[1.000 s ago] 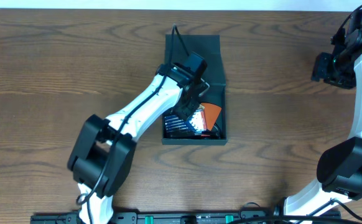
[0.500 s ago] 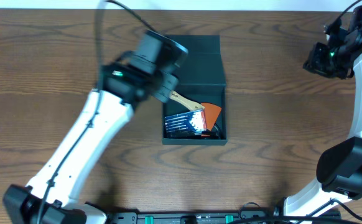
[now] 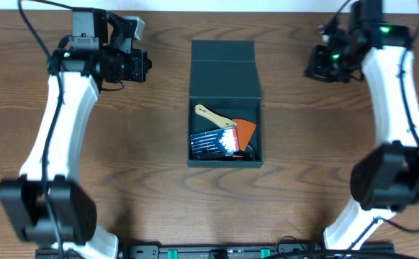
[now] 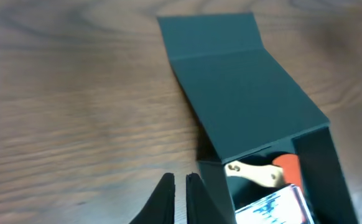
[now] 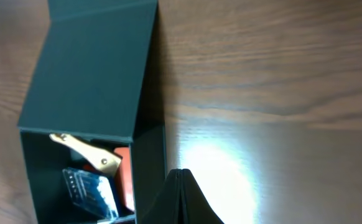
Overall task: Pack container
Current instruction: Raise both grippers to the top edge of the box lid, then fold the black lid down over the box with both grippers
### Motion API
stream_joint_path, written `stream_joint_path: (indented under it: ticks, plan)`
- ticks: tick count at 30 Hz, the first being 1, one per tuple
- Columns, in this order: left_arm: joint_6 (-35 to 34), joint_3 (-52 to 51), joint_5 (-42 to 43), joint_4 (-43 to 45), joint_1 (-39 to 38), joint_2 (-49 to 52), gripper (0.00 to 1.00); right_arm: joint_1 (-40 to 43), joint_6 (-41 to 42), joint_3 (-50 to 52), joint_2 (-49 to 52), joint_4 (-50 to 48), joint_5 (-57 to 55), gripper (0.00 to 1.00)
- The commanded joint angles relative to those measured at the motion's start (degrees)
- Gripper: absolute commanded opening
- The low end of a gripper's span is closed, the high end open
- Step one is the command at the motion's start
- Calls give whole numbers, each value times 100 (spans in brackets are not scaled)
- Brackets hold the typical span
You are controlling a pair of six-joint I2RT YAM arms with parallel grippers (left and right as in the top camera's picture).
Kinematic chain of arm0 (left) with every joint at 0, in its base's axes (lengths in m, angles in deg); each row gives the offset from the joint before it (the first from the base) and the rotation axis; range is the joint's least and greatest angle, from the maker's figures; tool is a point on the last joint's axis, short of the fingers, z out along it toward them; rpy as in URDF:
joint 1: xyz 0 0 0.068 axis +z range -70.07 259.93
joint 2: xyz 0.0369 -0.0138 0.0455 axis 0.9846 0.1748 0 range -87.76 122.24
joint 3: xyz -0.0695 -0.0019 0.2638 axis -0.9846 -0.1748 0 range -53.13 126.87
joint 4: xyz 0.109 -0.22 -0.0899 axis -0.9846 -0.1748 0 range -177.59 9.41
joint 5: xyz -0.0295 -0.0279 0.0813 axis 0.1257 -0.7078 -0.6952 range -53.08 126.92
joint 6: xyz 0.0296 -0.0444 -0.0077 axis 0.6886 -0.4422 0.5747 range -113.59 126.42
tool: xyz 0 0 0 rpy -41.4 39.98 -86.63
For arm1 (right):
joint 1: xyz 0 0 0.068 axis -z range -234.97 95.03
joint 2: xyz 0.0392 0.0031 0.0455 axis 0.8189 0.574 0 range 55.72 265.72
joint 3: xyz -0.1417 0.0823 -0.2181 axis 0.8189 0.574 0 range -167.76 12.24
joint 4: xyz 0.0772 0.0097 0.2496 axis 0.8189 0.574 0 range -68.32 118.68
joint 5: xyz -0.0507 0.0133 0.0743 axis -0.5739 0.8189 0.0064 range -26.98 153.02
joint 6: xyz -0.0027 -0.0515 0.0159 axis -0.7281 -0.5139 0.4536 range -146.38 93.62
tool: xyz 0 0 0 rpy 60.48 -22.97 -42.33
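Observation:
The container [image 3: 224, 79] is a dark teal-black box in the middle of the table, its flap lid folded back toward the far edge. Inside lie a wooden-handled tool [image 3: 214, 117], an orange piece [image 3: 246, 130] and a blue-and-white packet [image 3: 213, 142]. My left gripper [image 3: 146, 67] hangs shut and holding nothing to the far left of the box. In the left wrist view the left gripper [image 4: 181, 184] sits just left of the box wall [image 4: 211, 186]. My right gripper [image 3: 310, 70] is shut and holding nothing to the far right of the box. In the right wrist view the right gripper [image 5: 180, 177] sits beside the container [image 5: 94, 68].
The brown wooden table [image 3: 325, 180] surrounds the box on all sides. A bright light patch [image 5: 215, 165] falls on the wood beside the right fingers. A black rail [image 3: 217, 252] runs along the near edge.
My left arm has pulled out of the box and swung up to the far left, leaving the wooden-handled tool inside; its jaws closed. My right arm moved left toward the box and shut.

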Motion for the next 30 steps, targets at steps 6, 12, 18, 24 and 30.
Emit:
stream_joint_path:
  ticks: [6, 12, 18, 24, 30]
  plan:
    - [-52, -15, 1427, 420, 28, 1202, 6, -282, 101, 26, 1207, -564, 284, 1]
    - [-50, -15, 1528, 579, 28, 1718, 6, -286, 87, 26, 1915, -1045, 850, 1]
    - [-57, -15, 1786, 737, 28, 2127, 6, -356, 83, 26, 2400, -1346, 868, 1]
    - [-105, -15, 1816, 957, 26, 2430, 6, -396, 87, 26, 2527, -1593, 988, 1]
    - [-728, -15, 2155, 1628, 22, 2750, 6, -396, 87, 26, 2546, -1755, 1447, 1]
